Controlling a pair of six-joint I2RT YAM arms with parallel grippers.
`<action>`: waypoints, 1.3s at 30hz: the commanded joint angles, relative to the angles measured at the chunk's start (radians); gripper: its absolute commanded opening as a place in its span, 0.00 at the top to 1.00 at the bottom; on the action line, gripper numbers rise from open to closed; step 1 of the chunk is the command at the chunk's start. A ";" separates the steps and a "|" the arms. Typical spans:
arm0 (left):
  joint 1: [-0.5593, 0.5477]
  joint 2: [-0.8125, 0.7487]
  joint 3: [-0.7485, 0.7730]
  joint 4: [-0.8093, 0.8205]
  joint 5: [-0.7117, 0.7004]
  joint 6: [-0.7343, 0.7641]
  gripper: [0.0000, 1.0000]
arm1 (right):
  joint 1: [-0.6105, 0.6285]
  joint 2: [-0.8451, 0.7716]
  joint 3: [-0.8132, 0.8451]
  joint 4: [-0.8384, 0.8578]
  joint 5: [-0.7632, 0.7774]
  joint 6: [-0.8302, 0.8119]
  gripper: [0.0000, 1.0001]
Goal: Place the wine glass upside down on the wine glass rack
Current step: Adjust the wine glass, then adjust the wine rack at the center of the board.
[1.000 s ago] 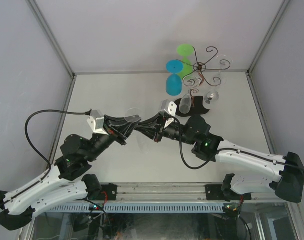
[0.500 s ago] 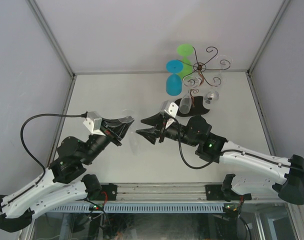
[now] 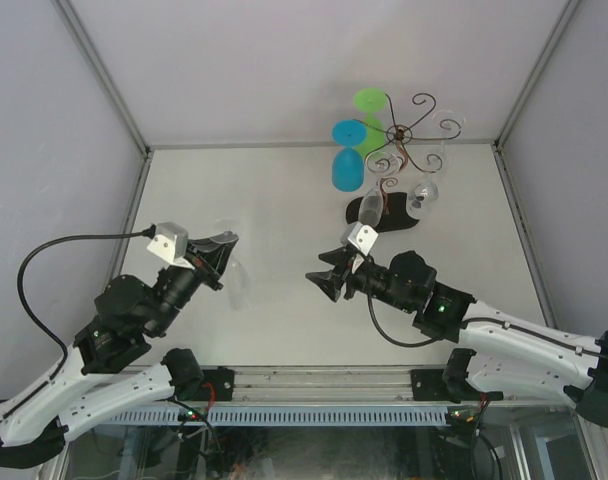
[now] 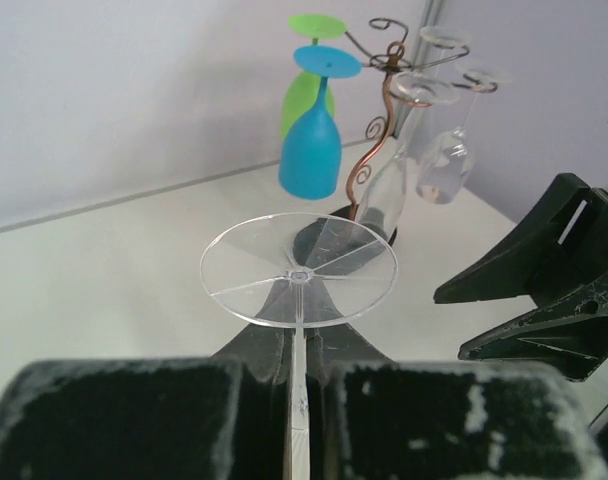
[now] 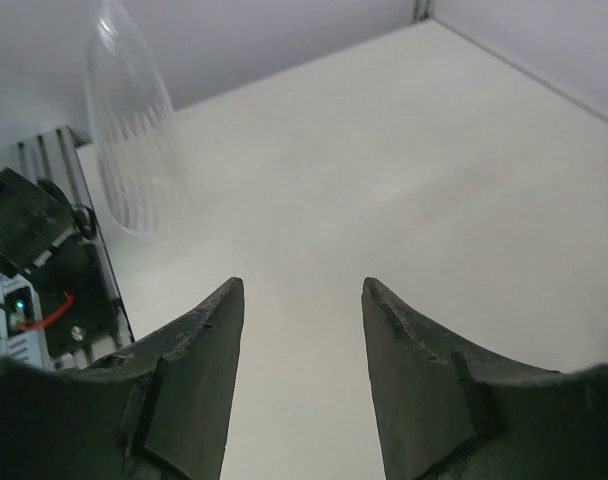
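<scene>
One wine glass [image 4: 298,270] in left end effector [image 4: 296,385], stem near-upright, foot up

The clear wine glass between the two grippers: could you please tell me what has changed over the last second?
The right gripper let go of the wine glass, opened and drew back. The left gripper kept the stem clamped and pulled the glass away to the left, so the arms have parted. The wine glass rack and its hanging glasses stayed put.

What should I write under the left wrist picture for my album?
Left end effector pinches a clear glass by its stem, foot pointing toward the rack.
</scene>
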 commanded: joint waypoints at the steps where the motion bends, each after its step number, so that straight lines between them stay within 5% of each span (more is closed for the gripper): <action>1: 0.018 0.011 0.072 -0.097 -0.051 0.021 1.00 | -0.019 -0.057 -0.060 -0.027 0.069 0.001 0.50; 13: 0.221 0.134 0.113 -0.224 0.157 -0.064 1.00 | -0.157 -0.170 -0.223 -0.016 0.100 0.145 0.51; 25: 0.241 0.138 0.065 -0.191 0.161 -0.054 1.00 | -0.521 -0.369 -0.494 0.150 0.152 0.321 0.54; 30: 0.242 0.129 0.049 -0.186 0.163 -0.054 1.00 | -0.660 -0.287 -0.565 0.345 0.130 0.360 0.55; 39: 0.245 0.129 0.036 -0.184 0.183 -0.055 1.00 | -0.766 0.099 -0.518 0.677 0.017 0.313 0.58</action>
